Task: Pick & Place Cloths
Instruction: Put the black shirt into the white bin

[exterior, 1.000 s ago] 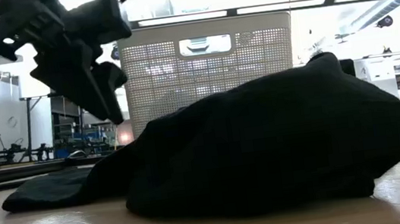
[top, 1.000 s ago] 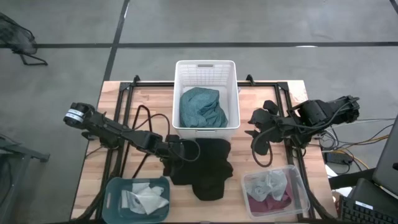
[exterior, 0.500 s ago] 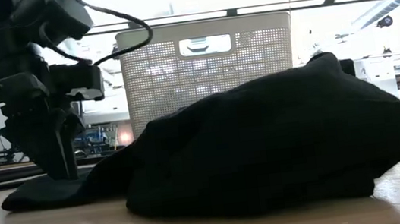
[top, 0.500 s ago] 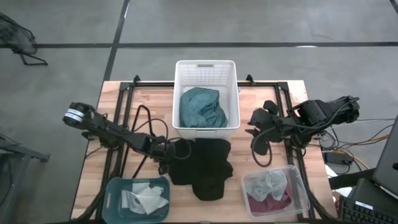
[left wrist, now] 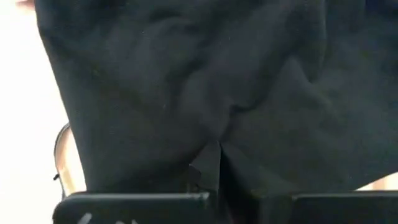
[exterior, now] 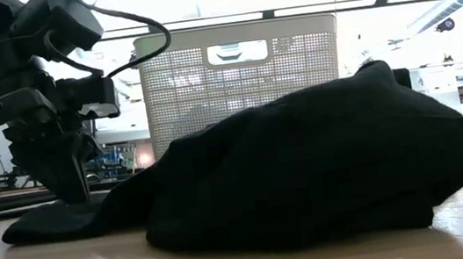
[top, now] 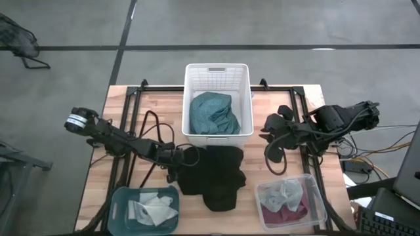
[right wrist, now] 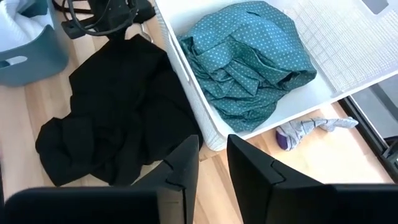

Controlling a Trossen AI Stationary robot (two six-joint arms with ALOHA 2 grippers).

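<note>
**Left hand down on the black cloth's near-left edge**

My left hand (top: 174,165) is planted on the thin, flat flap of the black cloth (top: 213,177), the edge that trails toward the left side of the counter (top: 157,111). In my left wrist view the two fingers stand close together with a fold of the dark fabric pinched up between them, so I judge the hand closed on the cloth's edge, though the grip looks shallow.

From the hand, the bulk of the cloth lies away toward the right side of the counter, heaped higher there, and it runs long toward the near edge. The basket (top: 218,71) sits just behind the cloth, toward the far edge, with a teal cloth (top: 213,113) already inside. So the lift, as I read it, must go up and toward the far edge, dragging the heavy heap after the pinched flap.

My right hand (top: 275,139) waits near the right edge, fingers a little apart and empty, farther from this cloth than the left.
</note>
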